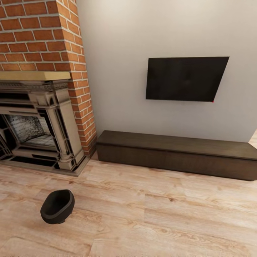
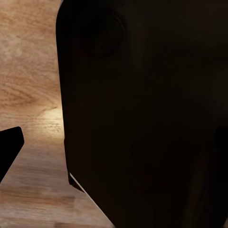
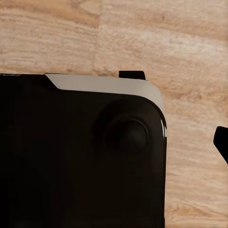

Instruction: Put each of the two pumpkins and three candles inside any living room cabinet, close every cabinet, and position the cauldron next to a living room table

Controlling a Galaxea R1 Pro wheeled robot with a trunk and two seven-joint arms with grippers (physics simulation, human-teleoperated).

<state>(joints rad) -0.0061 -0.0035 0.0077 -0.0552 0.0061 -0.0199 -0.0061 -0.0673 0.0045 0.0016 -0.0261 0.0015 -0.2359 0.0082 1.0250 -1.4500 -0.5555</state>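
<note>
Cauldron [image 1: 57, 206] on floor [image 1: 150, 217], cabinet [image 1: 176, 154] shut, no writing.

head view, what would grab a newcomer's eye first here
Probably the red brick chimney wall with its carved stone fireplace on the left, then the flat black screen on the grey wall. Below the screen runs the long, low dark-brown wood cabinet, and a black round-bellied cauldron sits alone on the wood floor at lower left.

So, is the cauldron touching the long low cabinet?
Apart. In the head view the cauldron sits on the wood floor, with bare floorboards plainly between it and the cabinet.
</note>
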